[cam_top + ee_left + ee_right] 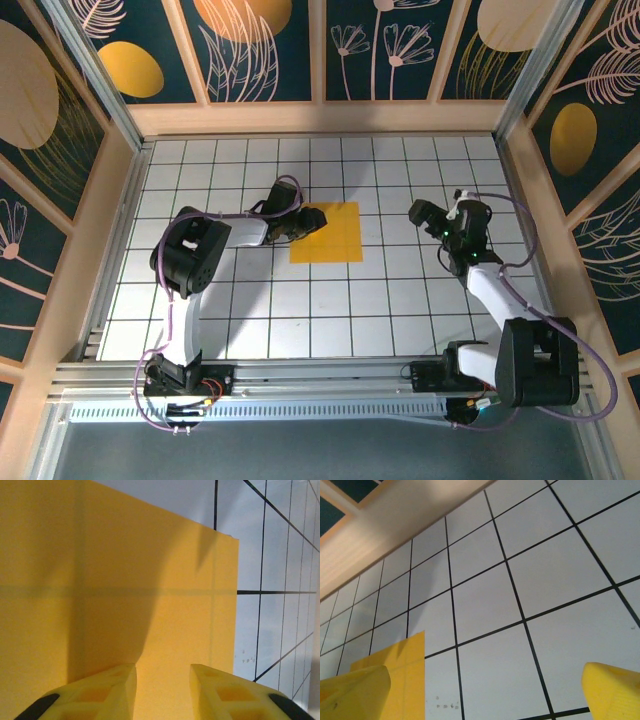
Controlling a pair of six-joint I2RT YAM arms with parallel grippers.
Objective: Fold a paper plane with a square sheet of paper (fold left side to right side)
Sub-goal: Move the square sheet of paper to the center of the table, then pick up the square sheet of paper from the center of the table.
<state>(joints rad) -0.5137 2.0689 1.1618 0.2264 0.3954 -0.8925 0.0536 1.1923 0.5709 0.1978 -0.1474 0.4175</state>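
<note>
The square sheet of paper is plain yellow-orange and lies flat and unfolded on the grid table, with no plane shape to it. My left gripper sits low over the sheet's left edge. In the left wrist view the sheet covers most of the picture, and the left gripper is open, its yellow fingers apart with paper showing in the gap. My right gripper hovers about two tiles right of the sheet. The right gripper is open wide over bare tiles, with the sheet's corner at the lower left.
The white grid table is boxed in by wooden walls at the back and sides. Bare tiles lie between the sheet and the right gripper. A metal rail carries both arm bases along the near edge.
</note>
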